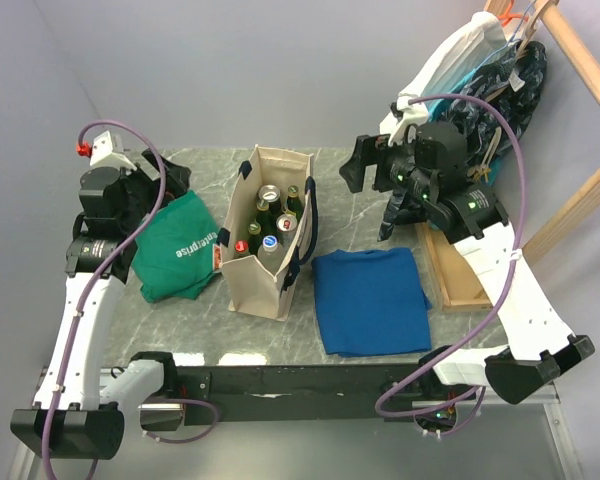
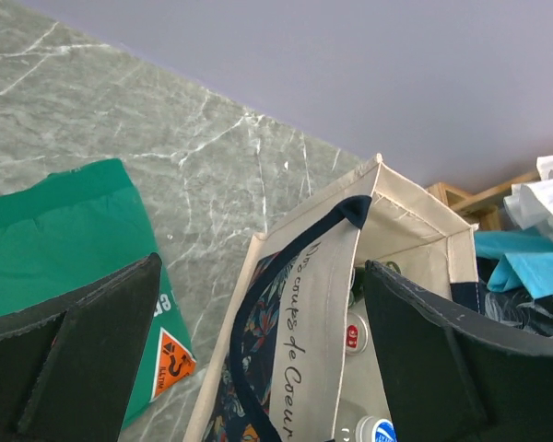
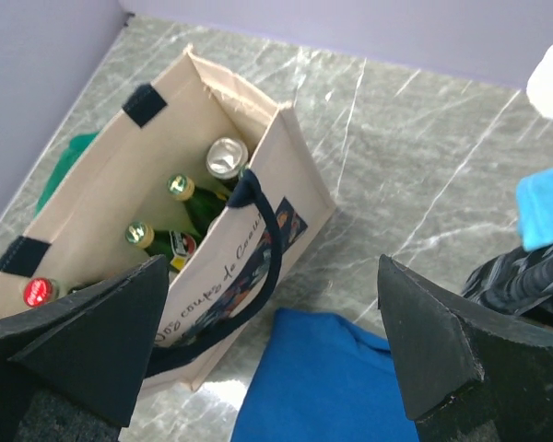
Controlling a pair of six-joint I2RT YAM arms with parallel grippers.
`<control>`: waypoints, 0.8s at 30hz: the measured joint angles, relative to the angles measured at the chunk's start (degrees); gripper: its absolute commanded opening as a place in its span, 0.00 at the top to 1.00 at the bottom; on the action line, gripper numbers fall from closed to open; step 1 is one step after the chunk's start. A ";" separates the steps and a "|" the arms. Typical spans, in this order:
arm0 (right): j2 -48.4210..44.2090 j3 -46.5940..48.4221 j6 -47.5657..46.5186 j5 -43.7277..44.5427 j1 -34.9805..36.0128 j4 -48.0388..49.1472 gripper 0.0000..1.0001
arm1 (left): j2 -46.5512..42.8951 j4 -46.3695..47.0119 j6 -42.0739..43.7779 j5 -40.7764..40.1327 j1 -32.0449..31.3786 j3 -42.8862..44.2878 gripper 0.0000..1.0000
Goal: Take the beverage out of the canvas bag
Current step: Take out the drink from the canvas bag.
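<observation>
Canvas bag left of right gripper, seemingly apart.

The canvas bag (bottles inside) stands on the table between lettered cloth, left, and folded cloth, right.

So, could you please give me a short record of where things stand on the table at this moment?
canvas bag: upright on the table, top open
contents: bottles and cans, all inside
left of bag: green cloth
right of bag: blue cloth, folded flat
left pincer: open, empty, raised to the bag's left
right pincer: open, empty, raised to the bag's right
task progress: no beverage taken out yet
</observation>
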 measured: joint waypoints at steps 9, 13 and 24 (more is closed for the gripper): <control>-2.91 -0.50 0.00 -0.52 0.00 1.75 0.00 | -0.13 -0.28 2.62 2.16 0.00 1.16 0.04; -3.26 0.22 0.15 -1.60 0.07 1.79 0.00 | -0.37 -0.48 3.04 2.49 0.00 1.75 0.04; -1.31 4.00 0.17 -5.53 0.48 -1.92 0.00 | -2.60 -1.18 4.35 2.73 0.00 1.38 0.04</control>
